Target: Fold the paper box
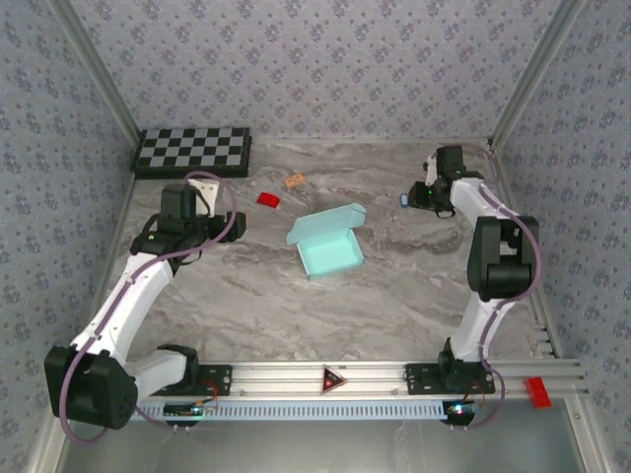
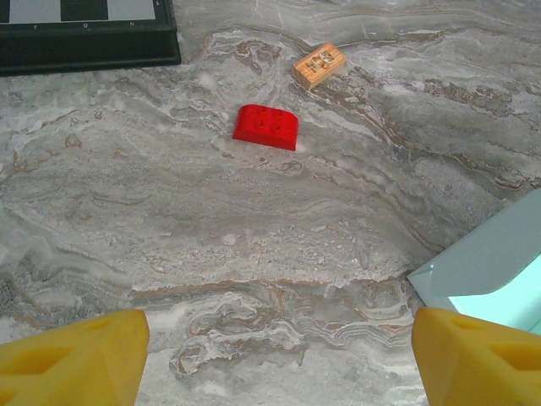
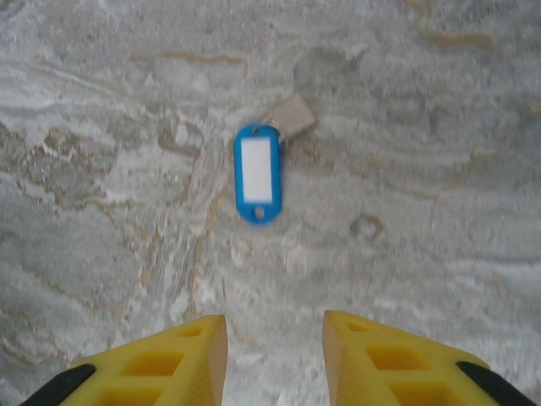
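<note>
On the grey marbled table [image 1: 256, 315], the pale aqua cardboard paper box [image 1: 326, 243] sits centrally, lid half raised. Just beside it the left pincer [image 2: 279, 359] gapes wide and empty; the right pincer [image 3: 275, 355], narrower and also empty, hangs well apart. Pressing the lid down evenly while steadying the base should serve best.

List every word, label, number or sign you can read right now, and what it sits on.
Nothing reads cleanly.
On the tan block: dark marks, too blurred to read.
On the checkerboard rim: tiny pale characters, too small to read.
On the blue key tag: white insert, blank.
On the rail: red triangle sticker, symbol too small to read.
On the paper box: no print visible.
</note>
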Robot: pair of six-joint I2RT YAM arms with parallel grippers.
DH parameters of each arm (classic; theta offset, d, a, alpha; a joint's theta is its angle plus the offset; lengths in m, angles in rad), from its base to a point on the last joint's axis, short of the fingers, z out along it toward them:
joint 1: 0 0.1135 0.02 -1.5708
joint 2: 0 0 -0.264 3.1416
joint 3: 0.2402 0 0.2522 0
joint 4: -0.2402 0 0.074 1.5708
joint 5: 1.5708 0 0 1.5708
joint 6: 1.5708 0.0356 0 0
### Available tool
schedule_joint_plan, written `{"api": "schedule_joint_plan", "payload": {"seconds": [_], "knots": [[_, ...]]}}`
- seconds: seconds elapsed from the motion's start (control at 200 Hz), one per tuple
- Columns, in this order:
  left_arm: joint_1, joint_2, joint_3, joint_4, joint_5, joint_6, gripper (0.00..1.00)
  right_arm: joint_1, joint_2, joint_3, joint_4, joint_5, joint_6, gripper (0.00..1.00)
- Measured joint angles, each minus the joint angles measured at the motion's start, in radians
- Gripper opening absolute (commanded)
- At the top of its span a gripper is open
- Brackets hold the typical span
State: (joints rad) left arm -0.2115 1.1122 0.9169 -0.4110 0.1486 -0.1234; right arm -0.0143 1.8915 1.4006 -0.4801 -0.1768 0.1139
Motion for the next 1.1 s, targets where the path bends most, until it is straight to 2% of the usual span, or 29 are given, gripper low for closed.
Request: {"api": "schedule_joint_plan", "payload": {"seconds": [0.165, 0.515, 0.825, 1.104], "knots": [[0.002, 0.0, 0.0, -0.011, -0.004, 0.003, 0.81, -0.015, 0.133, 0.157, -0.043, -0.036, -0.004, 0.31], [0.002, -0.02, 0.0, -0.02, -0.003, 0.01, 0.82, -0.015, 0.343, 0.395, -0.167, -0.058, -0.019, 0.3], [0.002, -0.02, 0.0, -0.021, -0.003, 0.01, 0.82, -0.005, 0.436, 0.504, -0.243, -0.075, -0.03, 0.31], [0.002, -0.02, 0.0, -0.023, -0.003, 0.01, 0.82, 0.002, 0.451, 0.528, -0.266, -0.075, -0.033, 0.3]]}}
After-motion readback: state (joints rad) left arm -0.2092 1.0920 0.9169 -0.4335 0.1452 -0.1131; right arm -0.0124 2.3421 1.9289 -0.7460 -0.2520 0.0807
